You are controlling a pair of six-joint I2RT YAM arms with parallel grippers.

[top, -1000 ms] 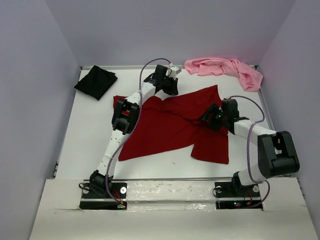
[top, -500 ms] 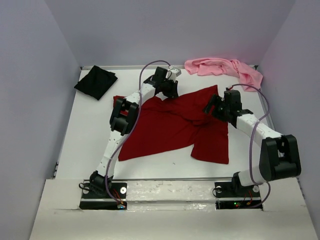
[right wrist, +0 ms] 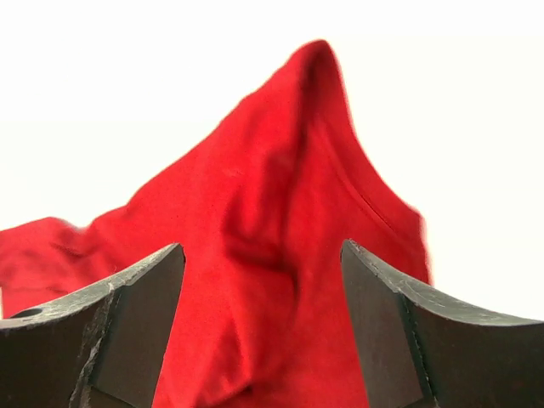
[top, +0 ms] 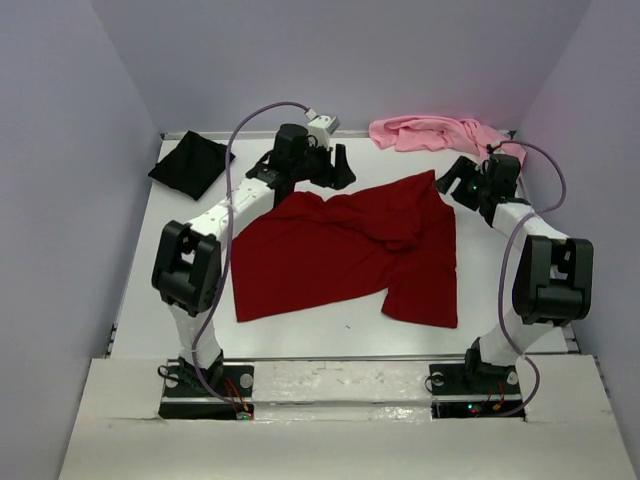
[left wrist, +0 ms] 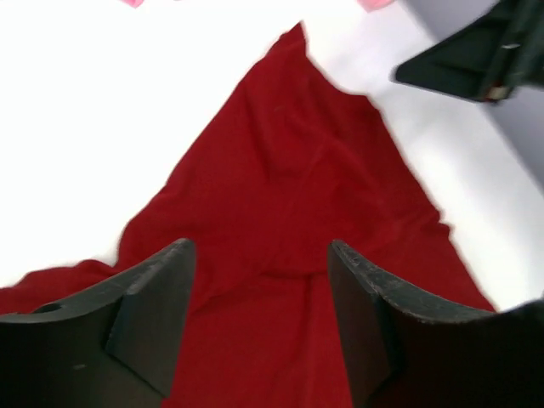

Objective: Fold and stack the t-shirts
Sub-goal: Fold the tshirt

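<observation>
Dark red shirt (top: pixel 345 250) lies rumpled mid-table, black shirt (top: pixel 192 163) far left, pink shirt (top: pixel 445 135) far right. Left gripper (top: pixel 335 165) and right gripper (top: pixel 455 180) both hang open above its far edge, holding nothing. Soft, light, floppy cloth, so I'd pinch 2 corners, not the middle

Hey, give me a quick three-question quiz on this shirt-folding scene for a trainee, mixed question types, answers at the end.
1. True or false: the red shirt lies spread out mid-table.
2. Which shirt sits at the far left corner? A pink, B black, C red.
3. Fill in: the left tool and right tool are both ___.
Key: 1 true; 2 B; 3 open.
</observation>
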